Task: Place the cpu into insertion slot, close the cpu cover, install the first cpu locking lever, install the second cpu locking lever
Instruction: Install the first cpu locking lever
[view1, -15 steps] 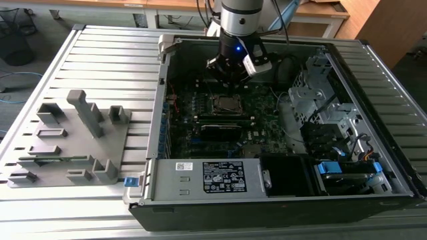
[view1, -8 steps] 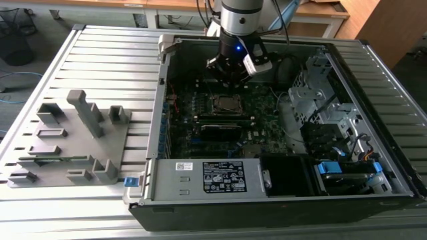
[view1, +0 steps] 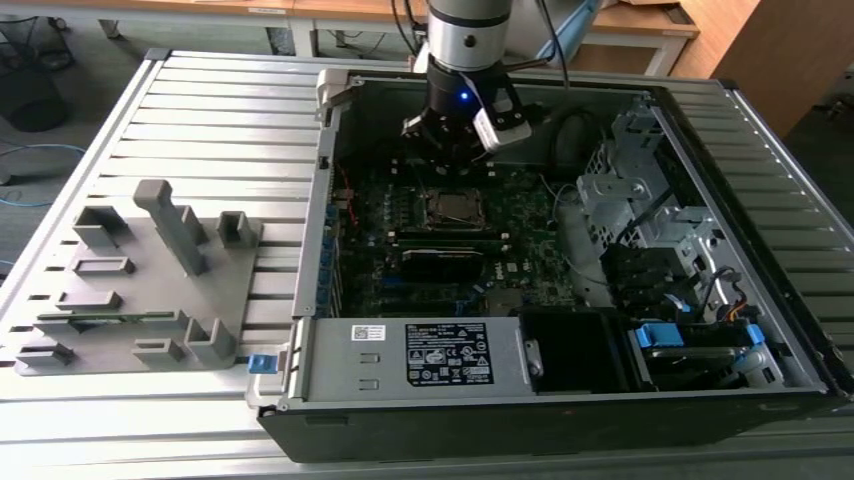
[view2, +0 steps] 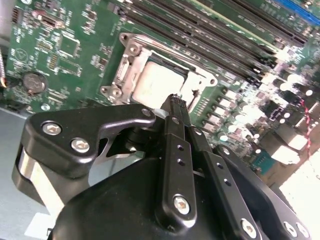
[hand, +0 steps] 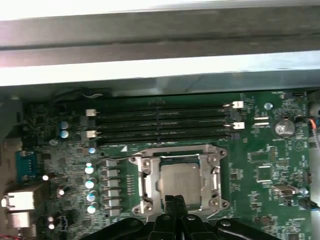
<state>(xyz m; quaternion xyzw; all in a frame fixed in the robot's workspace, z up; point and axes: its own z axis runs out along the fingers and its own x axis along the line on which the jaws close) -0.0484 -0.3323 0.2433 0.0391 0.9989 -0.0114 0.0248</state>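
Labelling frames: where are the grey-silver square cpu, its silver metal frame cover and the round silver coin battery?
Grey-silver square cpu (hand: 181, 184): first wrist view, lid centre.
Silver metal cpu cover (hand: 175, 159): first wrist view, edge bar.
Round silver coin battery (hand: 284, 128): first wrist view, face centre.

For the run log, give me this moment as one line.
cpu: seated | cpu cover: down around it | gripper: shut, at cover's edge

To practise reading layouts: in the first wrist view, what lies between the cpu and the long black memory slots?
In the first wrist view, one frame bar of the cpu cover lies between the cpu and the memory slots.
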